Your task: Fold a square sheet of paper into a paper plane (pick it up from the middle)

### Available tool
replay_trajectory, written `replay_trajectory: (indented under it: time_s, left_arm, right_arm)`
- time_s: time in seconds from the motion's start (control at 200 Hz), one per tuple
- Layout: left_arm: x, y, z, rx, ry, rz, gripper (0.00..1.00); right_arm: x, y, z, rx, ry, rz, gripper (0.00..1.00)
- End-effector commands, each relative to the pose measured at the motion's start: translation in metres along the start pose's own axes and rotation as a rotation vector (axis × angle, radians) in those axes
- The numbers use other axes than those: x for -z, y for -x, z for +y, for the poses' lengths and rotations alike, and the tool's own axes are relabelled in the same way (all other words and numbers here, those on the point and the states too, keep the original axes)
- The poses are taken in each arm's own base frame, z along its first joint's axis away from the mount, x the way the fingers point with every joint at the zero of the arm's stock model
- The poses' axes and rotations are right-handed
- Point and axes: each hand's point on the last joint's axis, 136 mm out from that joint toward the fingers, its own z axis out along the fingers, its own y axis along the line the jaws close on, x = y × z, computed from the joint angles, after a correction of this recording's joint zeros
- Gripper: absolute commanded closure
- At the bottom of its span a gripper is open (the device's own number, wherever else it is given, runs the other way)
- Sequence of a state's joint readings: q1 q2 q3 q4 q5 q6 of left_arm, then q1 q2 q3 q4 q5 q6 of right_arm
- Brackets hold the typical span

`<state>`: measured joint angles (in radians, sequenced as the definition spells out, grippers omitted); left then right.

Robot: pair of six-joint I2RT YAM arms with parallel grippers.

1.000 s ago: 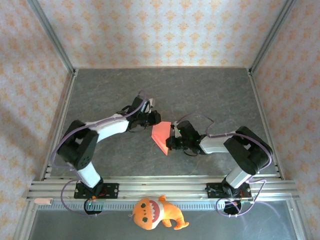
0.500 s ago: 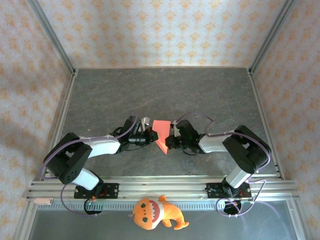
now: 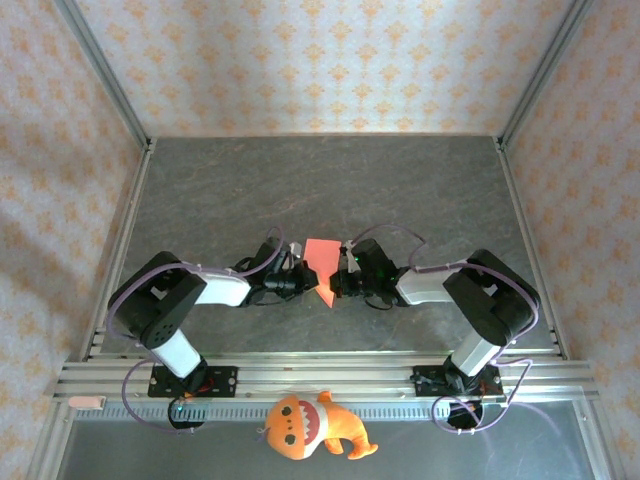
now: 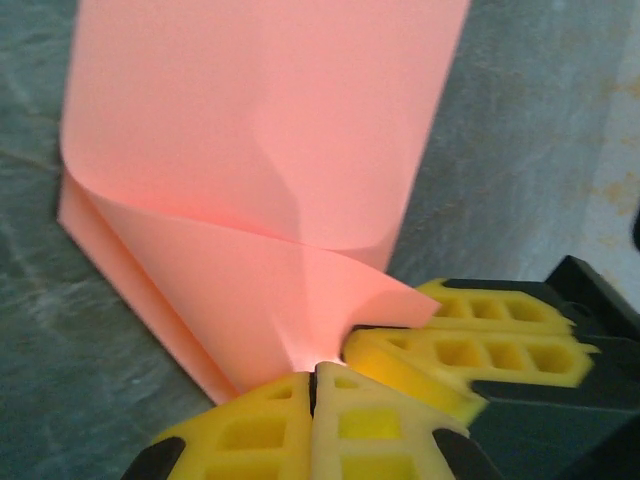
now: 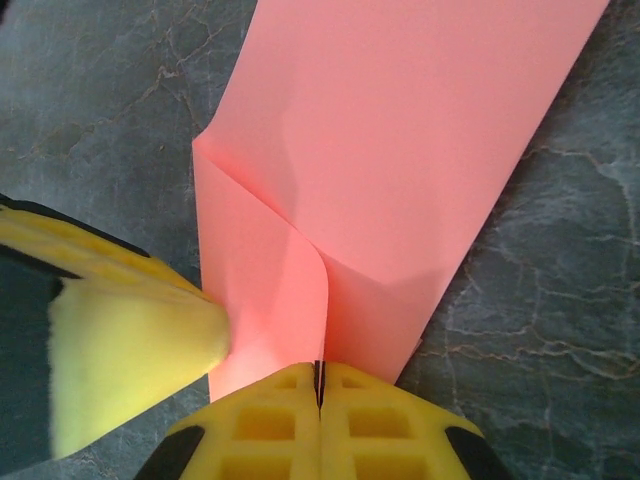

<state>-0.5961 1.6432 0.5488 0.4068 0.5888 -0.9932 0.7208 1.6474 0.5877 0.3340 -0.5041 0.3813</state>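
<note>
The red-pink square sheet of paper (image 3: 320,260) lies partly folded over the grey table, bent along a centre crease, with one curled flap. My left gripper (image 3: 302,279) comes in from the left and is shut on the sheet's near corner (image 4: 300,340); its yellow fingers (image 4: 270,420) meet at the paper. My right gripper (image 3: 338,283) comes from the right, shut on the crease at the sheet's lower edge (image 5: 322,350). The two grippers nearly touch: the right fingers (image 4: 470,345) lie beside mine in the left wrist view, and the left finger (image 5: 130,350) presses the paper in the right wrist view.
An orange plush toy (image 3: 312,424) lies in front of the arm bases, beyond the rail (image 3: 300,378). Patterned walls and metal frame posts (image 3: 100,70) enclose the grey table (image 3: 330,180), whose back half lies bare.
My left arm swung from behind the sheet down toward the near side and closed on the paper's corner. The right gripper held the sheet and barely shifted; the sheet still lies low over the table.
</note>
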Motion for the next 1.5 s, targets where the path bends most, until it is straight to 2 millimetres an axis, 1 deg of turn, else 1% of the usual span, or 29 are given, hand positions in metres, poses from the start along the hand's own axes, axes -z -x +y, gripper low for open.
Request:
replay_trajectory:
  time_s: [0.0,0.075,0.145,0.23,0.315,0.38,0.46,0.52,0.646,0.756,0.851,0.966,1.111,1.181,1.286,1.351,1.406,1.491]
  left_arm:
    - [-0.003,-0.002,0.024,-0.007,0.104,-0.010,1.00]
    - [-0.003,-0.006,0.038,-0.005,0.144,-0.006,1.00]
    - [-0.002,-0.007,0.041,-0.009,0.163,-0.002,1.00]
    - [0.000,-0.001,0.026,-0.042,0.133,-0.010,1.00]
    - [0.007,0.009,0.002,-0.081,0.095,-0.033,0.98]
    - [0.010,0.015,-0.013,-0.101,0.072,-0.046,0.98]
    - [0.011,0.021,-0.023,-0.117,0.055,-0.060,0.98]
    - [0.008,0.024,-0.024,-0.127,0.058,-0.059,0.97]
    - [-0.002,0.027,-0.013,-0.131,0.104,-0.043,0.98]
    - [-0.010,0.024,0.006,-0.120,0.158,-0.029,0.98]
    - [-0.009,0.021,0.024,-0.116,0.207,-0.031,0.98]
    - [-0.007,0.015,0.038,-0.112,0.225,-0.034,0.98]
    - [-0.010,0.008,0.046,-0.109,0.212,-0.022,0.98]
    - [-0.011,0.006,0.049,-0.108,0.215,-0.015,0.98]
    - [-0.011,0.004,0.055,-0.103,0.233,-0.011,0.98]
    - [-0.011,0.003,0.056,-0.104,0.234,-0.009,0.98]
    - [-0.011,0.003,0.057,-0.103,0.235,-0.009,0.99]
    - [-0.011,0.003,0.056,-0.106,0.228,-0.011,0.99]
  right_arm:
    - [-0.005,-0.027,-0.033,-0.027,-0.124,0.081,1.00]
    - [-0.006,-0.027,-0.034,-0.028,-0.127,0.084,1.00]
    - [-0.006,-0.029,-0.034,-0.031,-0.128,0.088,1.00]
    - [-0.005,-0.029,-0.035,-0.031,-0.129,0.087,1.00]
    - [-0.005,-0.029,-0.035,-0.030,-0.134,0.089,1.00]
    - [-0.005,-0.029,-0.035,-0.030,-0.135,0.088,1.00]
    - [-0.005,-0.028,-0.035,-0.030,-0.133,0.087,1.00]
    - [-0.005,-0.028,-0.035,-0.030,-0.134,0.087,1.00]
    - [-0.004,-0.027,-0.034,-0.029,-0.132,0.086,1.00]
    - [-0.004,-0.026,-0.032,-0.026,-0.127,0.086,1.00]
    - [-0.004,-0.025,-0.032,-0.024,-0.128,0.085,1.00]
    - [-0.004,-0.025,-0.031,-0.025,-0.126,0.084,1.00]
    - [-0.003,-0.021,-0.025,-0.024,-0.108,0.082,1.00]
    - [-0.002,-0.015,-0.017,-0.025,-0.086,0.074,1.00]
    - [0.007,0.005,0.002,-0.029,-0.044,0.028,0.87]
    - [0.015,0.017,0.008,-0.041,-0.044,-0.012,0.79]
    - [0.022,0.024,0.011,-0.060,-0.053,-0.030,0.72]
    - [0.029,0.029,0.019,-0.092,-0.042,-0.034,0.68]
